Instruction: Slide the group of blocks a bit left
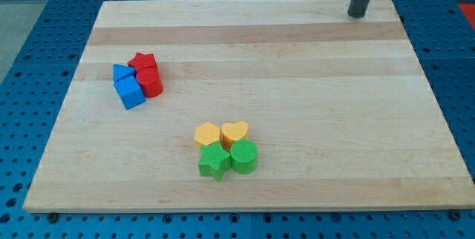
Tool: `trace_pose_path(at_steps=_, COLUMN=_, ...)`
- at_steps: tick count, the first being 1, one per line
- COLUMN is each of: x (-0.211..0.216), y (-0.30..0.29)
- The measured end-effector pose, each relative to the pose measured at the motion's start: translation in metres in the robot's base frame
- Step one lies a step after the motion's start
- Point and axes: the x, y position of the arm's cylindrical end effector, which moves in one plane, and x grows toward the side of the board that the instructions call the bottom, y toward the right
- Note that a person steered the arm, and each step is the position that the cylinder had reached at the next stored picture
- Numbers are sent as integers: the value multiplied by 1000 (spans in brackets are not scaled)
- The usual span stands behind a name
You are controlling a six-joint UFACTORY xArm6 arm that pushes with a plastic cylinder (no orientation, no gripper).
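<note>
2 clusters (226,150); my tip (357,15) far top-right.

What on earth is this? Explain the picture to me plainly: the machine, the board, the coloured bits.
One camera looks down on a wooden board. The dark rod at the view's top right is a robot arm's end; my tip pushes blocks and holds nothing. It is far from all blocks. At the view's left sit a red star, a red cylinder and two blue blocks. Near the view's bottom sit a yellow block, a yellow heart, a green star and a green cylinder.
</note>
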Motion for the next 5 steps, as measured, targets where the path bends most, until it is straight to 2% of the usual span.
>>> trace_pose_path(at_steps=1, x=1, y=0)
trace_pose_path(at_steps=2, x=43, y=0)
trace_pose_path(at_steps=4, x=189, y=-2)
trace_pose_path(at_steps=5, x=246, y=-3)
